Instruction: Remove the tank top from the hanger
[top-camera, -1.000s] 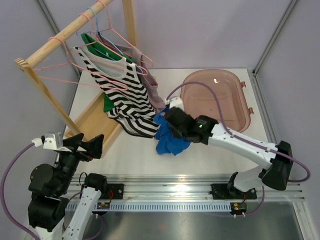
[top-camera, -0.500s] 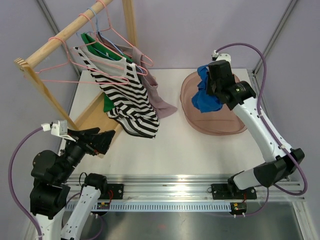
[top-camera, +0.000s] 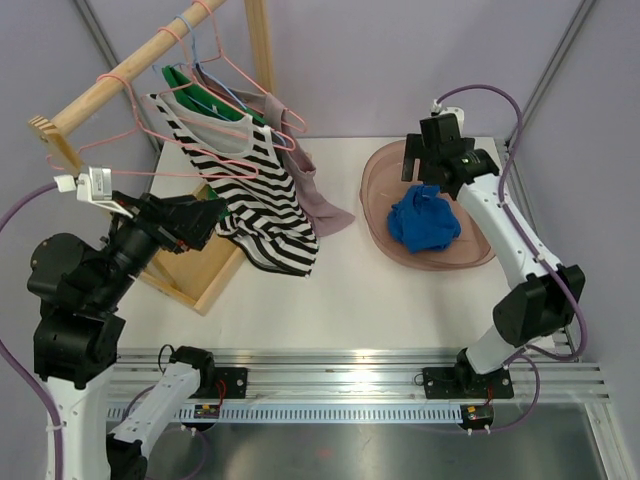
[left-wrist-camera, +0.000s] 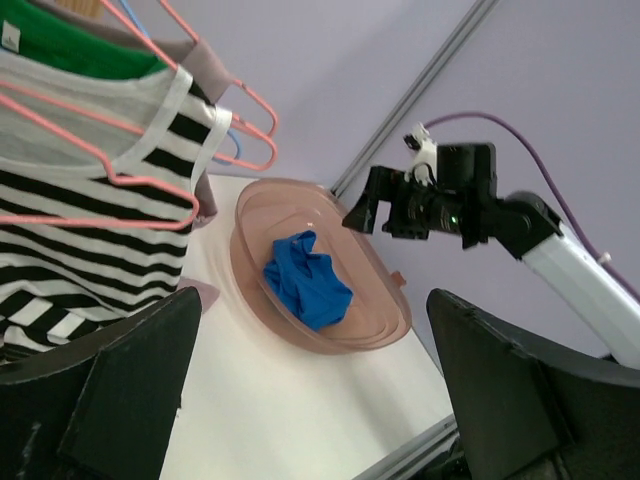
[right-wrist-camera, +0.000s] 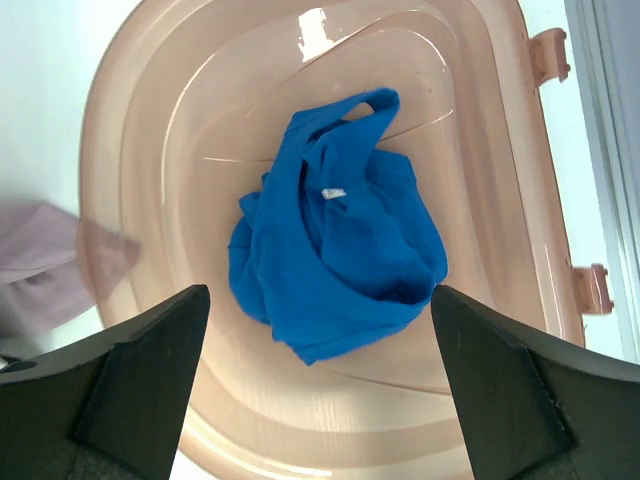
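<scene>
Blue tank top (top-camera: 423, 222) lies loose in the pink tub (top-camera: 372, 190) beneath the right gripper (top-camera: 424, 170), its jaws released. The left gripper (top-camera: 198, 220), jaws spread, faces a striped tank top (top-camera: 265, 195), seemingly still on its hanger (left-wrist-camera: 100, 223).

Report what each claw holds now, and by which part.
Nothing is held. The right claw hangs open above the crumpled blue tank top in the pink plastic tub; the left claw is open too.

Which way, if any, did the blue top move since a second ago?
Yes. The blue top moved right, from beside the striped top into the pink tub.
</scene>
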